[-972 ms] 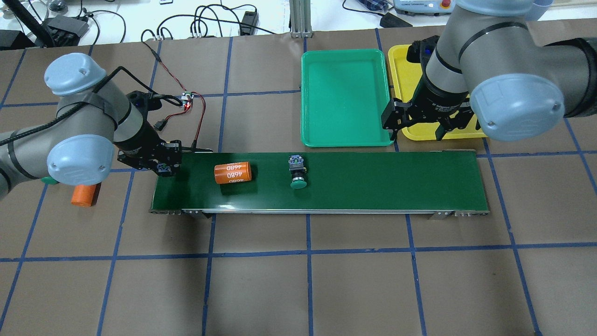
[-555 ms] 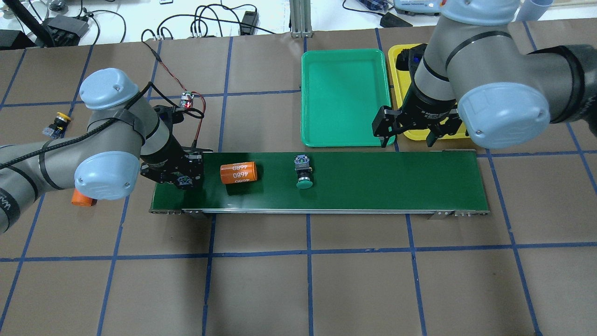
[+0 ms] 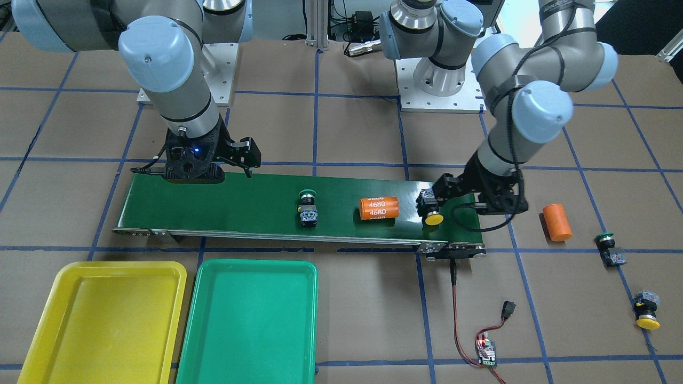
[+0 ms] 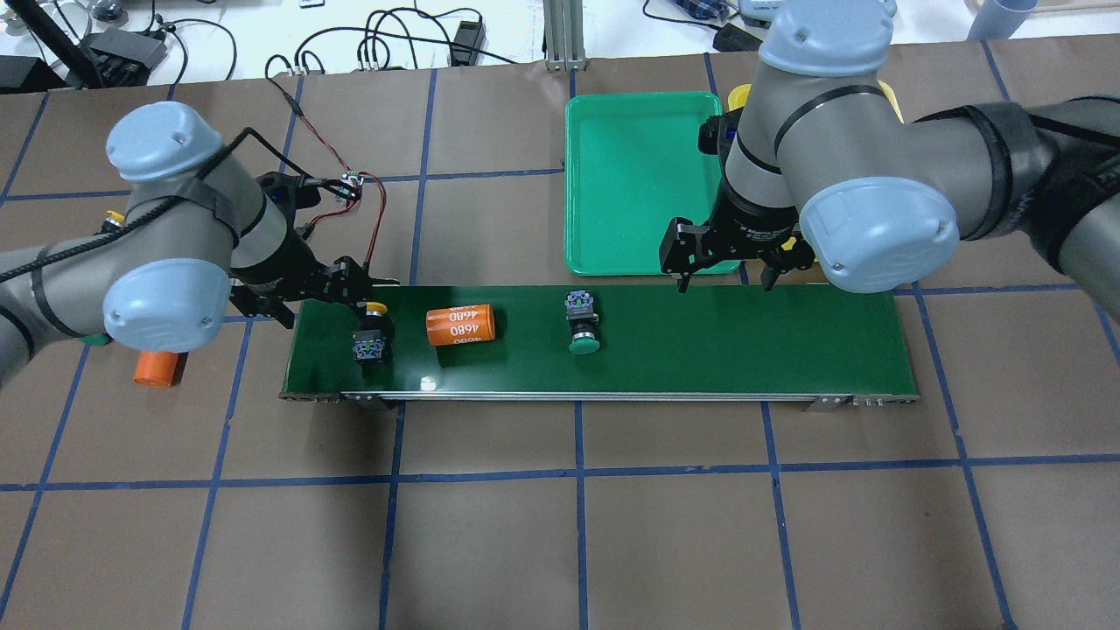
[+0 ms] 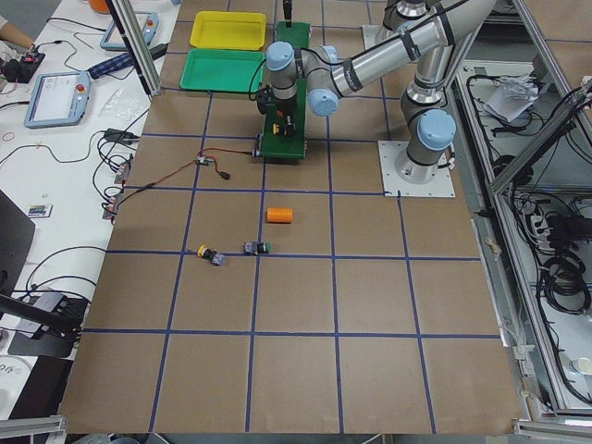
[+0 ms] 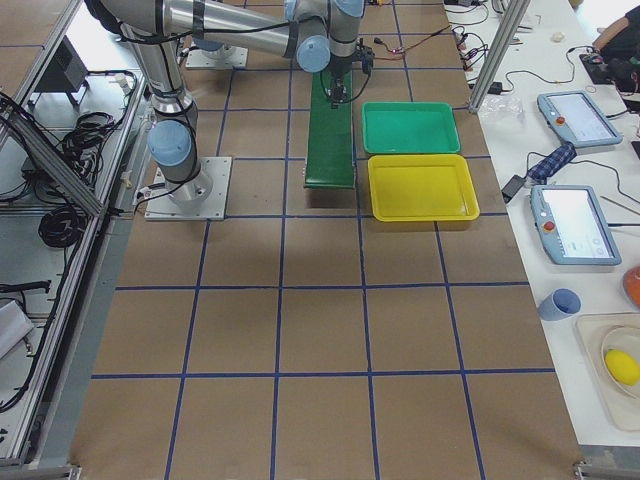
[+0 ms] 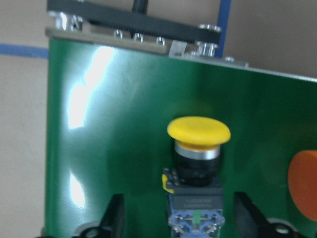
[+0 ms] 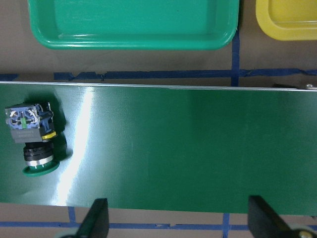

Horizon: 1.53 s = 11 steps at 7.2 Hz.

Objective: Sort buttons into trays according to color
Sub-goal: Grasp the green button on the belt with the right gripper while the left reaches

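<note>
Holding the left pincer (image 7: 181, 225) spread wide on either side of a yellow-capped button (image 7: 198, 131), touching neither flank of it, laid on its side at the conveyor belt (image 4: 700, 341) end on the robot's left, just beside the orange 4680 cylinder (image 4: 461, 325). Hanging the right pincer (image 8: 179, 220), fingers parted and gripping nothing, over the belt's edge by the green tray (image 4: 647, 175), apart from the green-capped button (image 4: 582, 325) lying mid-belt. Leaving a spare green button (image 3: 608, 248) and a spare yellow button (image 3: 646, 312) on the worktop (image 3: 341, 330), beyond a second orange cylinder (image 3: 556, 222). Seemingly feeding the belt, no button showing in either tray; next, probably lifting the left pincer clear and lowering the right squarely over the green-capped button for the green tray, keeping the yellow tray (image 3: 106, 320) for the other
</note>
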Each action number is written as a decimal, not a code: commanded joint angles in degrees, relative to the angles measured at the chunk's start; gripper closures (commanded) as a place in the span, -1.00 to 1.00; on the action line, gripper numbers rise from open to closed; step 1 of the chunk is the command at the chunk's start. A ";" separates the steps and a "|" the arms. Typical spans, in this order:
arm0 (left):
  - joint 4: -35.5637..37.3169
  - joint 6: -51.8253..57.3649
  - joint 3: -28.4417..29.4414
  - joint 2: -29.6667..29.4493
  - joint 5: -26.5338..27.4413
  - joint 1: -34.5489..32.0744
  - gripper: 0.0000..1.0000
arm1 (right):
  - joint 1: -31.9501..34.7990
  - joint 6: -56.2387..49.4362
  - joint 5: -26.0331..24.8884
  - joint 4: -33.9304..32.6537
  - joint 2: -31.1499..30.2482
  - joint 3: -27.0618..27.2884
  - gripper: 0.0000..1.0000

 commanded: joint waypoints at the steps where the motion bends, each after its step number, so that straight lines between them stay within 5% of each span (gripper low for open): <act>1: -5.71 10.70 9.59 -3.73 1.58 13.00 -1.00 | 0.80 0.96 0.00 -1.93 0.63 -0.08 -1.00; 2: -5.18 12.30 13.73 -7.32 8.38 16.19 -1.00 | 2.89 2.61 -0.44 -1.93 1.06 0.09 -1.00; 4: -4.74 14.76 20.26 -15.58 8.36 22.08 -1.00 | 6.68 7.45 -0.97 -1.93 1.50 0.10 -1.00; 7: 6.59 17.15 21.59 -24.48 6.45 26.41 -1.00 | 7.21 8.60 -0.70 -2.10 3.86 0.97 -1.00; 10: 5.90 18.03 20.19 -26.42 4.76 27.28 -1.00 | 9.06 13.85 -0.79 -14.44 10.70 0.63 -1.00; 11: 5.63 18.64 20.79 -27.21 4.76 28.42 -0.84 | 9.41 15.97 -0.88 -16.76 12.30 0.36 -1.00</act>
